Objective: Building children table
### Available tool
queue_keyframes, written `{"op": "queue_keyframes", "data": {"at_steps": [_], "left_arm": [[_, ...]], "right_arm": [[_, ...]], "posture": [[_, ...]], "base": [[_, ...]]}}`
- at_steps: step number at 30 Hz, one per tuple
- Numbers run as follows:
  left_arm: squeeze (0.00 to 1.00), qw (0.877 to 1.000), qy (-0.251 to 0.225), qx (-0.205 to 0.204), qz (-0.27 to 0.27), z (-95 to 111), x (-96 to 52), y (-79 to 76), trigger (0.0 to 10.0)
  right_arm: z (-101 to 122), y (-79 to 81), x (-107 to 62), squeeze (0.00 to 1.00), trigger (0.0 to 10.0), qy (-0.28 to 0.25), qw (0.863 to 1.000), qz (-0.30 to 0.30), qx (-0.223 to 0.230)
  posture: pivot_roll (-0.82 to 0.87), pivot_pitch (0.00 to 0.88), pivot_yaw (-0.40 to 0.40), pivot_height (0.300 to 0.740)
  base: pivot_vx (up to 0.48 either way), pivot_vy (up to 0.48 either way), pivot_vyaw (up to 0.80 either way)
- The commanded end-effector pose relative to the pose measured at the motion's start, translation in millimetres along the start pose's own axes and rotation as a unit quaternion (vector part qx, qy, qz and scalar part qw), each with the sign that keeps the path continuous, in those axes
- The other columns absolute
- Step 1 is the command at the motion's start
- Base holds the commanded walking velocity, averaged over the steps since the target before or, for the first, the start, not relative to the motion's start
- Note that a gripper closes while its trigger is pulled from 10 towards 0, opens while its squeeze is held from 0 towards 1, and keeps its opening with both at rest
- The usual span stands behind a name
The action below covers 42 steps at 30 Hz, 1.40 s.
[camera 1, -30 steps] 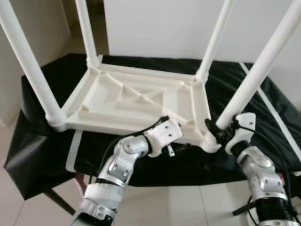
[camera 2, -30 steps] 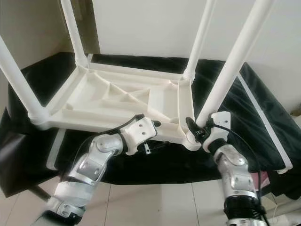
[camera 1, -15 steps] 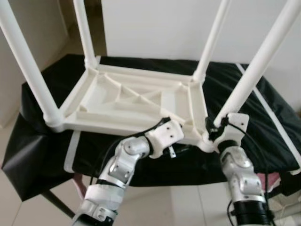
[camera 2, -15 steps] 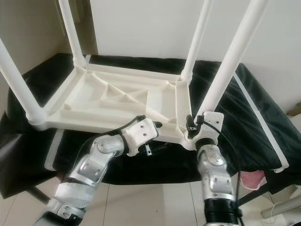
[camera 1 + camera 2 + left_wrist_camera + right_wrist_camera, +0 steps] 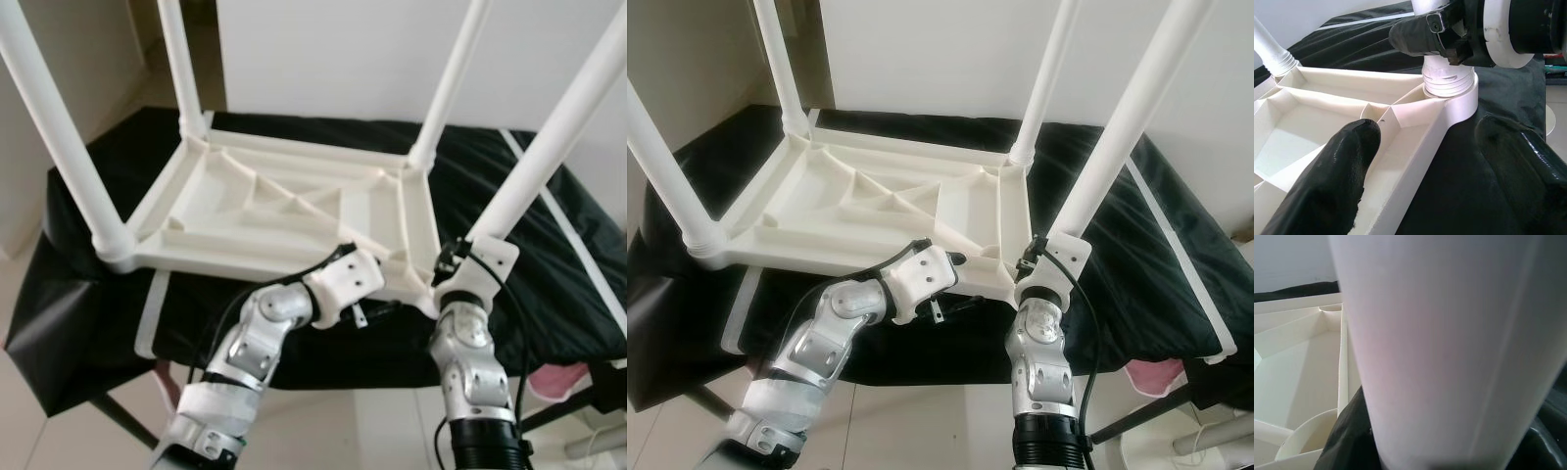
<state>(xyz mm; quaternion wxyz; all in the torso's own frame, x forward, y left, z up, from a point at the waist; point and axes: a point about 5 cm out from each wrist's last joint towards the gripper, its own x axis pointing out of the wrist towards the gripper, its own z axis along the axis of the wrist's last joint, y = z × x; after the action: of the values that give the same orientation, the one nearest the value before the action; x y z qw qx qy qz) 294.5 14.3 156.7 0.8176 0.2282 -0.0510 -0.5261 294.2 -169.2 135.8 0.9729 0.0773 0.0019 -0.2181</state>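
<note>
White plastic dominates the head views: the children's table (image 5: pixel 294 211) lies upside down on a bench draped in black cloth (image 5: pixel 88 176), across the middle of the frame, with its ribbed underside up and four white legs rising out of the corner sockets.

The right gripper (image 5: pixel 1034 262) sits at the lower right of the table, at the foot of the near right leg (image 5: pixel 549 147), just above its corner socket (image 5: pixel 1449 81). In the right wrist view the leg's tube crowds the lens with black fingers (image 5: pixel 1347 440) on either side of it, so the fingers look clenched on this leg. The left wrist view shows the same clasp from beside it, at the ribbed collar where the leg meets the socket.

The left gripper (image 5: pixel 1449 161) is at the table's near edge, centre of the frame. Its fingers (image 5: pixel 1332 171) are spread apart, one resting on the frame rail (image 5: pixel 1415 142) and the other out over the cloth, bracing rather than grasping.

My reading is that the last leg is being seated or twisted home while the other arm steadies the top. Whether the collar is fully down cannot be told. The next move likely calls for turning or pressing the leg straight along its axis, with the left arm holding the frame from sliding on the cloth.
</note>
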Motion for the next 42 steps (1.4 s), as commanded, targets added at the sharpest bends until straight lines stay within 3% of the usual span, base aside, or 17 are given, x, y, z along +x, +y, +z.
{"op": "queue_keyframes", "data": {"at_steps": [1, 11, 12, 21, 27, 28, 31, 32, 38, 42], "left_arm": [[0.00, 0.998, -0.003, 0.005, 0.055, 1.8, 0.3, 2.7, 10.0], [0.00, 0.998, -0.003, 0.005, 0.058, 2.0, -0.1, 3.4, 10.0], [0.00, 0.998, -0.003, 0.005, 0.058, 1.7, -0.2, 3.2, 10.0], [0.00, 0.998, -0.003, 0.005, 0.061, 1.6, 0.0, 3.6, 10.0], [0.00, 0.998, -0.005, 0.005, 0.062, 2.1, 0.2, 3.7, 10.0], [0.00, 0.998, -0.005, 0.006, 0.061, 2.3, 0.4, 3.9, 10.0], [0.00, 0.998, -0.006, 0.006, 0.060, 2.4, 0.7, 3.9, 10.0], [0.00, 0.998, -0.006, 0.007, 0.058, 2.6, 1.0, 3.7, 10.0], [0.00, 0.998, -0.008, 0.008, 0.056, 3.2, 2.2, 3.3, 10.0], [0.00, 0.998, -0.009, 0.008, 0.056, 3.6, 2.7, 3.3, 10.0]], "right_arm": [[-19.0, -10.1, -3.3, 0.00, 10.0, 0.055, 0.998, -0.033, 0.009], [-16.7, -7.9, -4.6, 0.00, 10.0, 0.043, 0.999, -0.026, 0.005], [-15.0, -9.7, -4.0, 1.00, 10.0, 0.035, 0.999, -0.024, 0.003], [-9.4, -22.6, -0.5, 1.00, 10.0, 0.012, 1.000, -0.021, -0.002], [-9.0, -33.5, -1.1, 1.00, 10.0, -0.004, 1.000, 0.028, -0.009], [-11.0, -36.0, -1.8, 0.86, 10.0, 0.000, 0.998, 0.054, -0.008], [-12.4, -38.5, -2.6, 0.86, 10.0, 0.001, 0.996, 0.089, -0.013], [-12.9, -40.4, -3.2, 0.00, 10.0, 0.000, 0.991, 0.134, -0.026], [-8.9, -54.7, 6.8, 0.00, 10.0, 0.000, 0.967, 0.242, -0.075], [-6.8, -57.3, 9.7, 0.00, 10.0, 0.002, 0.958, 0.274, -0.088]], "posture": [[-0.02, 0.010, -0.063, 0.740], [-0.01, 0.009, -0.069, 0.740], [-0.02, 0.009, -0.070, 0.740], [-0.02, 0.002, -0.073, 0.740], [-0.02, 0.000, -0.069, 0.740], [-0.03, 0.000, -0.069, 0.740], [-0.03, 0.000, -0.067, 0.740], [-0.03, 0.000, -0.065, 0.740], [-0.03, 0.000, -0.065, 0.740], [-0.03, 0.000, -0.067, 0.740]], "base": [[0.000, 0.000, 0.00], [0.000, 0.000, 0.00], [0.000, 0.000, 0.00], [0.000, 0.000, 0.00], [0.000, 0.000, 0.00], [0.000, 0.000, 0.00], [0.000, 0.000, 0.00], [0.000, 0.000, 0.00], [0.000, 0.000, 0.00], [0.000, 0.000, 0.00]]}}
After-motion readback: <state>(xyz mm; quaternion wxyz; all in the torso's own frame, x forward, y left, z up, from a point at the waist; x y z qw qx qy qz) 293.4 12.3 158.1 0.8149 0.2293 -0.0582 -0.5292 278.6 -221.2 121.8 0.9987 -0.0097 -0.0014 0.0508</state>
